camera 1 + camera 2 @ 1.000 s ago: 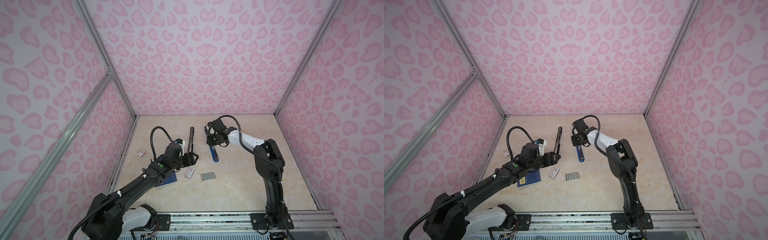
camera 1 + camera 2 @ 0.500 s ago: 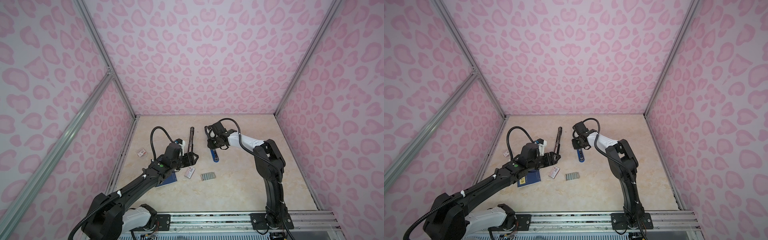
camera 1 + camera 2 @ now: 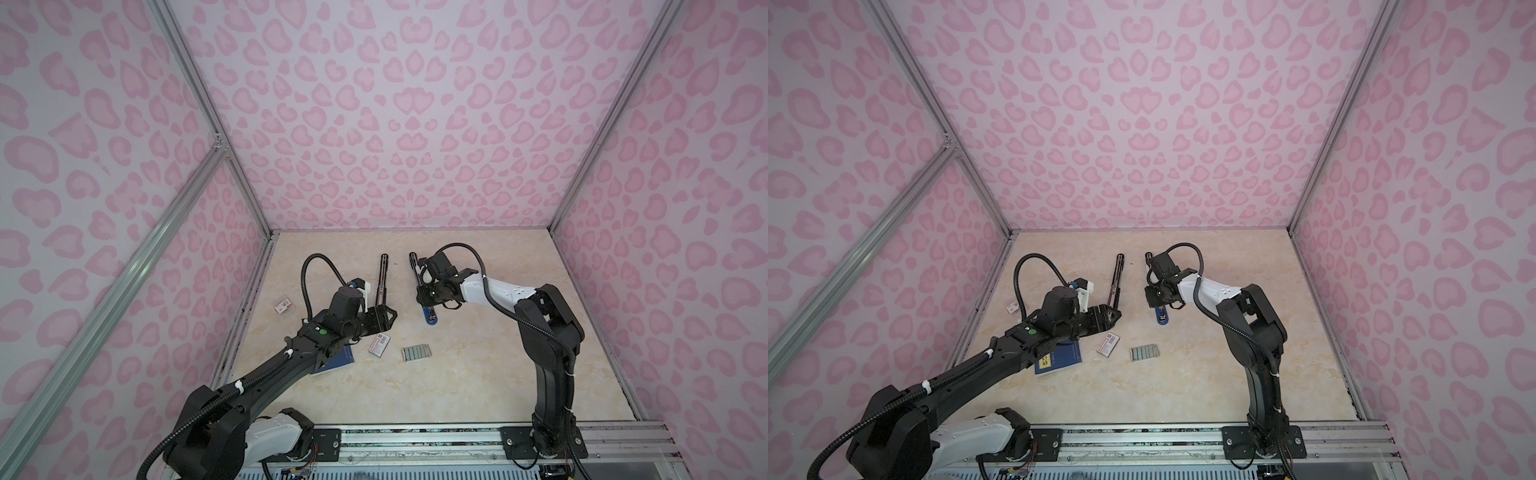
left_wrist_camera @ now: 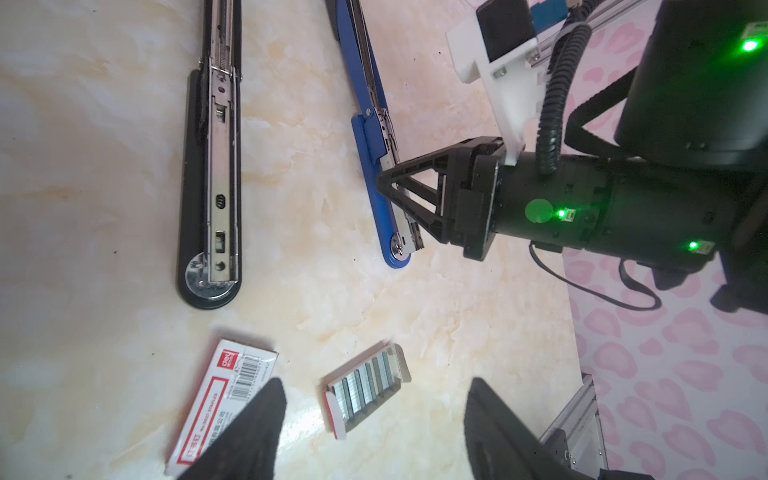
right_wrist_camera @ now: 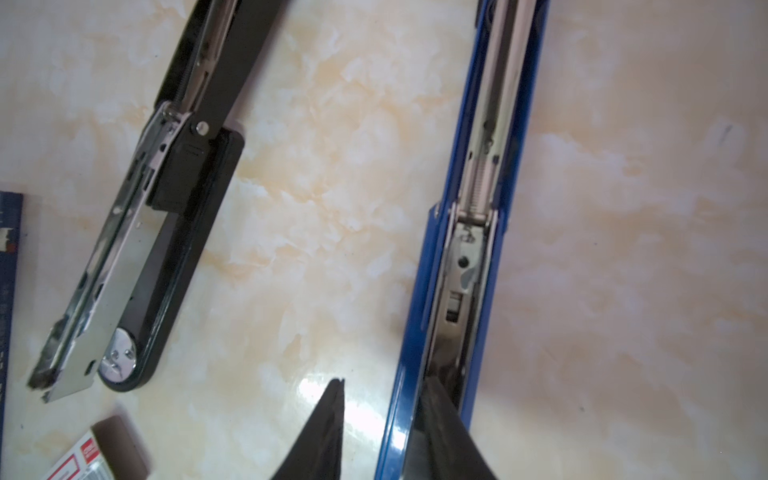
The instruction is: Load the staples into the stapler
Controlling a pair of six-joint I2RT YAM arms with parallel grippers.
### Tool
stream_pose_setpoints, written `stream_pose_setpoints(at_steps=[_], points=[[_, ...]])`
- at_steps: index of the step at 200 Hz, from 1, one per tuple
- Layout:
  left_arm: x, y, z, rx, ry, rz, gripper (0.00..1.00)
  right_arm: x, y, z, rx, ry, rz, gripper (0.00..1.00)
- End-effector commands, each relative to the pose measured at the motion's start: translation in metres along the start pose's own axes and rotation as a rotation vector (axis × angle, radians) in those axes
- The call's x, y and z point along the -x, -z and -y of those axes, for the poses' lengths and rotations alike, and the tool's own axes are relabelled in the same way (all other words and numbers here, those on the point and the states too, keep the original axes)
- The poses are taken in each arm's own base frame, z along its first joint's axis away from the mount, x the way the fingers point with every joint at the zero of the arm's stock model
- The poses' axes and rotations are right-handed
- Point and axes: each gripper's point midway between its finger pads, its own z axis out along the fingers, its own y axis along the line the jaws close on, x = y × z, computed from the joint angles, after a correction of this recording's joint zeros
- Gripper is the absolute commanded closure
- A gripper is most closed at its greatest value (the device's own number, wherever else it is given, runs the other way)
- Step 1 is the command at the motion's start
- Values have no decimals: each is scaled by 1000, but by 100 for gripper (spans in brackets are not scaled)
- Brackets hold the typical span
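Staplers: two, both folded wide open and lying flat on the worktop (image 3: 457,386). One is a black stapler (image 4: 210,187) and one is a blue stapler (image 5: 482,232). They lie side by side, apart.
Staples: one small flat bunch of grey staples (image 4: 365,386). It sits in a little white tray (image 4: 336,419) on the worktop, not in a stapler.
Boxes: two, both white and red. The near box (image 4: 224,395) lies just beside the staples. The far box (image 3: 284,306) lies well apart from both sets of fingers, by the side wall.
Booklet: one blue booklet (image 3: 1059,359), partly under the left arm.
Left fingers: the left fingers (image 4: 249,436) are spread wide and hold nothing. They hang above the worktop. The staples show in the gap between them, a little way in front. One finger hides a corner of the near box. The round end of the black stapler is near them, not touching.
Right fingers: the right fingers (image 5: 324,436) are a little way apart and squeeze nothing. One finger is over the shiny metal track of the blue stapler. The other is beside the stapler, over bare worktop. One blue side wall of the stapler runs between them.
In the way: the tray's low walls stand around the staples, and the near box lies close on one side.
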Motion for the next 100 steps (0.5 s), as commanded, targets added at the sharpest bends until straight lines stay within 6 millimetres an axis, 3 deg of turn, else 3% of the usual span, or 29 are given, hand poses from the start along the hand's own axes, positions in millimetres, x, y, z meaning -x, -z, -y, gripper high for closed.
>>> stream_pose_setpoints(at_steps=[1, 51, 100], points=[[3, -1, 3, -17, 5, 9, 29, -8, 1, 5, -28, -17, -16, 66], [3, -1, 3, -17, 5, 9, 29, 10, 14, 4, -47, -5, 37, 65], [2, -1, 3, -16, 5, 9, 29, 0, 13, 2, -46, 1, 12, 69]])
